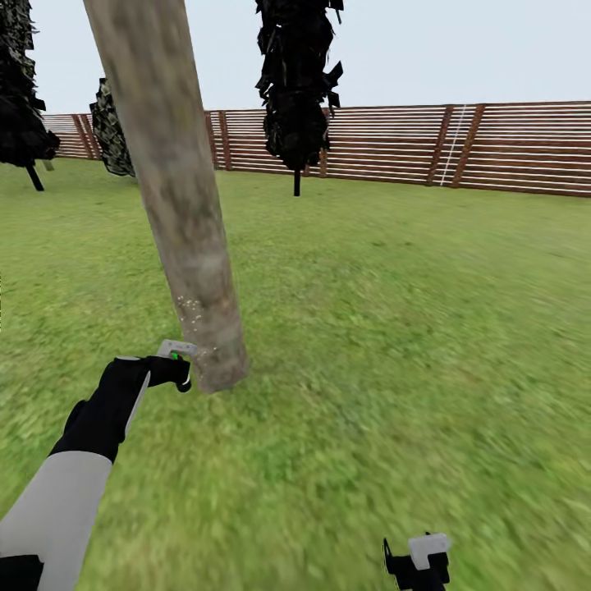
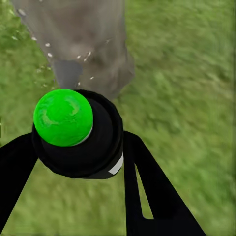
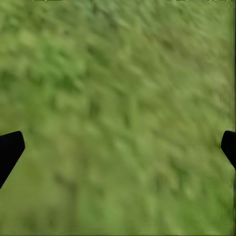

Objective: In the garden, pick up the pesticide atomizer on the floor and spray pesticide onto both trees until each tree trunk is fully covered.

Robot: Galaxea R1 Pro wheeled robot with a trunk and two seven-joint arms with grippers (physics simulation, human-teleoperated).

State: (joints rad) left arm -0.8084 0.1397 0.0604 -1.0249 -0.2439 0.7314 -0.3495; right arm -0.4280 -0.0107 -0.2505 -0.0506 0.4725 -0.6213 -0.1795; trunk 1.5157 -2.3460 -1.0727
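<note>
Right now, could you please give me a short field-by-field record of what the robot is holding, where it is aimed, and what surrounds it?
left hand: shut on the sprayer, black body with a green top
aim: toward the base of the tree trunk, close in front
trunk surface: pale specks near the base
right hand: open, over bare grass
background: brown slat fence, dark narrow trees
</note>
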